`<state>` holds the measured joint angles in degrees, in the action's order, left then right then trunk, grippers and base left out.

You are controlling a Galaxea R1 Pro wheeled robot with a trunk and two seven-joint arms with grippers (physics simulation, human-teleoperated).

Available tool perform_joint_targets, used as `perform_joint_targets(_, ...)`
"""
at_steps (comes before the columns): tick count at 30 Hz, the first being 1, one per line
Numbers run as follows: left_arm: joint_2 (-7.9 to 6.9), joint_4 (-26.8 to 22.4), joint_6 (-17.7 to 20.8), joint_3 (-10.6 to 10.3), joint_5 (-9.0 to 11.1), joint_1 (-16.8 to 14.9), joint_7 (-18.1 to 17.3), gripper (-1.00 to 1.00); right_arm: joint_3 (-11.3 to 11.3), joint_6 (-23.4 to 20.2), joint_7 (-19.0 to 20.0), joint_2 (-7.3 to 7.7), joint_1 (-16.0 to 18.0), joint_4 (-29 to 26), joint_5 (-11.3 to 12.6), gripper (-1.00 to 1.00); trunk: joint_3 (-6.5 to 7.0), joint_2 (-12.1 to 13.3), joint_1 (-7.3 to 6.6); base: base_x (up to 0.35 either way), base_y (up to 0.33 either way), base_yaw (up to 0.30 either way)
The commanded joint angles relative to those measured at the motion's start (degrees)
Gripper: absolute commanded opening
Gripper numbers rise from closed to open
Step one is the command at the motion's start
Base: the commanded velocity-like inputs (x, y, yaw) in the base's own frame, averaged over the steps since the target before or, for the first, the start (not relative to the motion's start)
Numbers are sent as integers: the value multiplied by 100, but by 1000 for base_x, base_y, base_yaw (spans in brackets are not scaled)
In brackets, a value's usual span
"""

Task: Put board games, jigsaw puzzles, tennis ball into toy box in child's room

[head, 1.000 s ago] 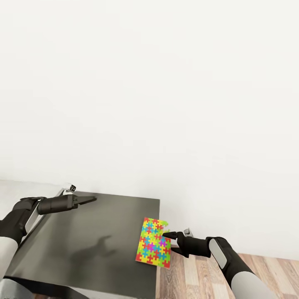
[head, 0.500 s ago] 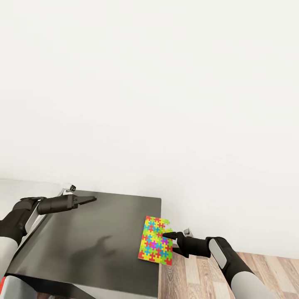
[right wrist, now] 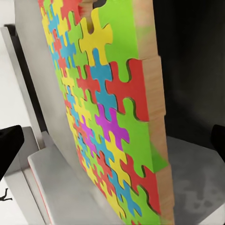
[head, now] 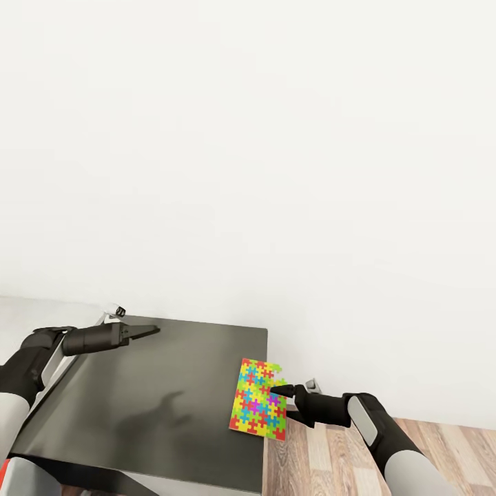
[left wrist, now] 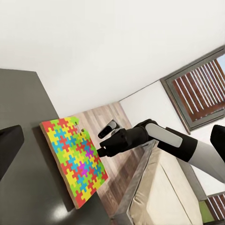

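jigsaw puzzle (head: 259, 406) between open right hand (head: 282, 402) fingers

The head view looks down at a white wall; both wrist views share its multicoloured interlocking jigsaw slab (head: 260, 399) (left wrist: 75, 159), the right wrist's (right wrist: 108, 117) closest.

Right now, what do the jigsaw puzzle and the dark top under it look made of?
Jigsaw puzzle: looks like wood with a matte printed colour face; the right wrist view shows a pale, grainy, tan edge. Dark top: smooth dark grey, satin, laminate or painted board perhaps; it carries a soft arm shadow and no grain.
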<state>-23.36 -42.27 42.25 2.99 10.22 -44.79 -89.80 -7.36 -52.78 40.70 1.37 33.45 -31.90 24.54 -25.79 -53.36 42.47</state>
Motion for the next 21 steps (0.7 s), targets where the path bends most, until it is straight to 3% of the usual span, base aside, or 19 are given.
perform_joint_targets(1, -1, -1, 61, -3, 2, -3, -20, 100, -20, -28, 24, -1, 4, 0, -21, 100, -6, -4, 1, 0, 0, 0)
perform_joint_targets(17, -18, 1, 259, -8, 6, -3, -20, 100, -32, -39, 47, 12, 4, -4, -20, 100, -6, -4, 1, 0, 0, 0)
perform_joint_targets(21, 103, 127, 130, 1, 3, 129, -20, 100, -108, 90, 13, -75, -24, -33, -20, 100, -6, -4, 1, 0, 0, 0)
